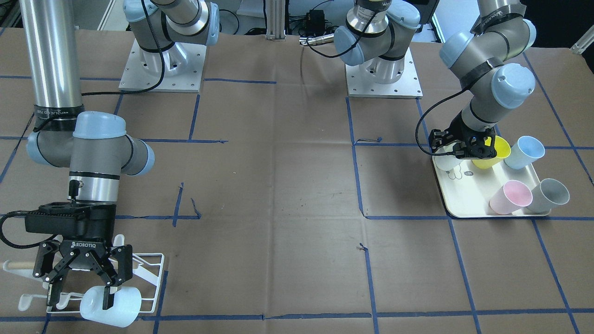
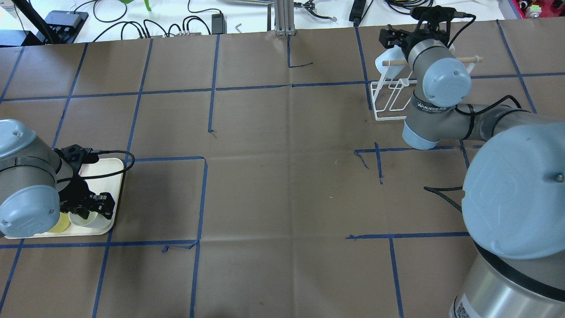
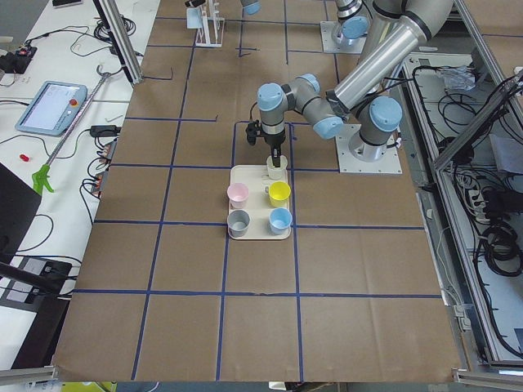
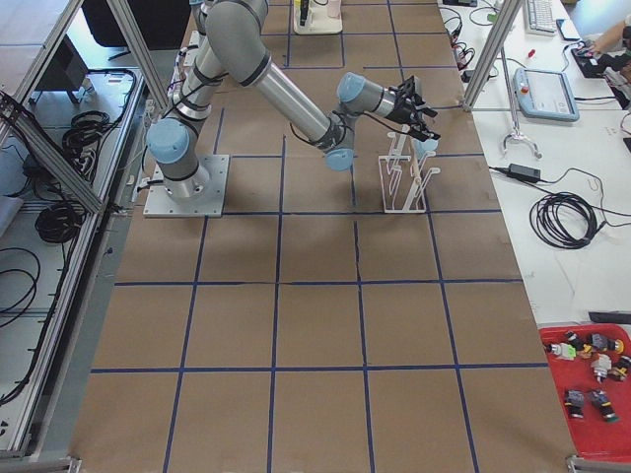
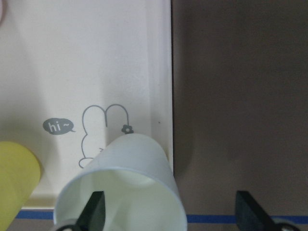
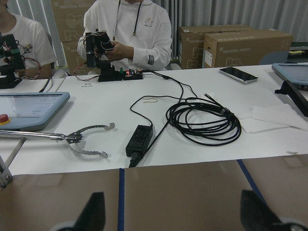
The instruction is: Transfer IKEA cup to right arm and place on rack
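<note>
My right gripper [image 1: 79, 298] hangs open over the white wire rack [image 1: 149, 265] with its wooden dowel [image 1: 18, 265]. A translucent white cup [image 1: 111, 307] lies tilted at the rack's front, with one fingertip [image 1: 108, 299] in front of it. The right wrist view shows the right gripper [image 6: 173, 216] with its fingers wide apart and nothing between them. My left gripper [image 1: 459, 149] is open and low over the cream tray [image 1: 464, 197]. In the left wrist view one finger [image 5: 96, 209] is inside a white cup [image 5: 130, 192] and the other is outside it.
The tray also holds a yellow cup [image 1: 493, 153], a pale blue cup [image 1: 525, 152], a pink cup [image 1: 510, 197] and a grey cup [image 1: 551, 195]. Brown paper with blue tape lines covers the table. Operators sit at a bench beyond the rack [image 6: 127, 33].
</note>
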Controlling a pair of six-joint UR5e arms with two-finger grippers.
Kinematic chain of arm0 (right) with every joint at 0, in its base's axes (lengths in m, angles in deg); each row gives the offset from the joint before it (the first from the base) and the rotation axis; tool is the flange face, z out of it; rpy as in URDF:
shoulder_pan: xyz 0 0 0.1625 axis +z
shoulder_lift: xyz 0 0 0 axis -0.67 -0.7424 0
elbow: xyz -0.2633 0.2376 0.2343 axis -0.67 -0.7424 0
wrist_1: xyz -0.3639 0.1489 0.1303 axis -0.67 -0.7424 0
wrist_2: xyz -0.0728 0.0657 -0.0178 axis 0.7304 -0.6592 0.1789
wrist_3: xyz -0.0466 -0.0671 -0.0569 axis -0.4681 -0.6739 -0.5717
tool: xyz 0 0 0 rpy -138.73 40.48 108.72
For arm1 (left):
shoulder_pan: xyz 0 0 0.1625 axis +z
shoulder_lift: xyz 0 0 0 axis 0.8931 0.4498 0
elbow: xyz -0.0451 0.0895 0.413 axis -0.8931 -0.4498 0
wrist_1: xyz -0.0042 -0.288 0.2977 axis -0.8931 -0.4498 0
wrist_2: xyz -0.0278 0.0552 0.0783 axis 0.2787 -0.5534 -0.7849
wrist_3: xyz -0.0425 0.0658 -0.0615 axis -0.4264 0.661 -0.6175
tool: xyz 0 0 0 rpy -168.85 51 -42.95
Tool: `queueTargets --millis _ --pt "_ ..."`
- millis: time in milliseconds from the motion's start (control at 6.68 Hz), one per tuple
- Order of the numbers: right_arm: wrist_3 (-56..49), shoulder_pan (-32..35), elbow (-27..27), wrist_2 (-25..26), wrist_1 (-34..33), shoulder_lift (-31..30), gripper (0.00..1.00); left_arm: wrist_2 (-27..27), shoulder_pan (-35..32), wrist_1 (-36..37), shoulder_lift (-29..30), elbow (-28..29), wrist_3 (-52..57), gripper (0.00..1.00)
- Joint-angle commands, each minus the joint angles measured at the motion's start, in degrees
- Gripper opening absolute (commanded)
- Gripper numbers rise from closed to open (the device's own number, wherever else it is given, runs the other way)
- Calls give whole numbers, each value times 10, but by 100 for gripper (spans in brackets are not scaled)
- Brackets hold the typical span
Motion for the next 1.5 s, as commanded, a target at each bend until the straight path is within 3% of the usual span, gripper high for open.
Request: queueTargets --millis 0,300,449,599,749,1048,1198,1348 --pt "2 0 -5 0 4 -50 100 -1 -1 -22 -9 4 6 2" --pt "49 13 6 -8 47 -122 100 -4 -1 -38 -27 24 13 0" --pt "129 24 20 -11 68 -155 100 -3 -1 -93 -35 75 12 0" --pt "195 37 38 -30 69 -178 100 -1 -3 -174 -23 164 12 0" --pt "254 49 57 -90 69 -190 100 11 -5 -254 -4 267 13 0" --pt "422 68 90 -145 64 -205 100 92 -43 -273 74 427 14 0" --pt "506 79 103 -162 61 -213 100 151 -76 -271 97 476 13 0" --pt "579 87 115 -168 60 -219 100 251 -92 -261 104 486 6 0"
